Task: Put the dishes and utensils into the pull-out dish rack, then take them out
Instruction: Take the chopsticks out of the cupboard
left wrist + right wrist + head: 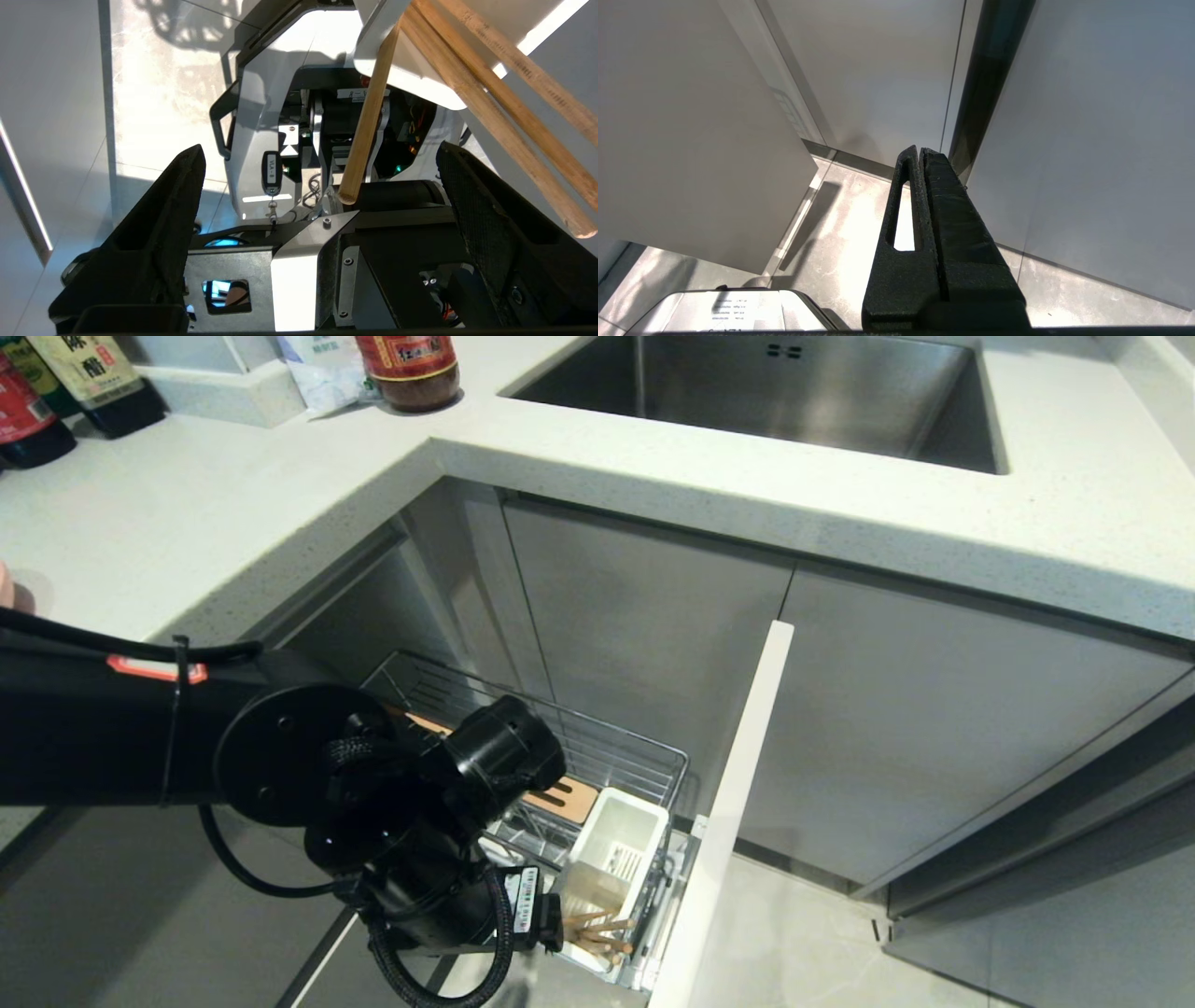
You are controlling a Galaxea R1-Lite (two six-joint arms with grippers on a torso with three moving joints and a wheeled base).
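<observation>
While spread, left claw (pixel 322 158) just beside chopsticks (pixel 369 116)

Black right tool (pixel 920 154), its two fingers pressed together, points up from bottom centre toward grey cabinet panels (pixel 887 70) above a pale tiled floor (pixel 850 224).

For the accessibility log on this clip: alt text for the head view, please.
The left arm reaches down over the pulled-out wire rack below the counter, its gripper hidden behind the wrist. Chopsticks stick out of the white cup by the rack's white front panel; a sink sits above.
</observation>
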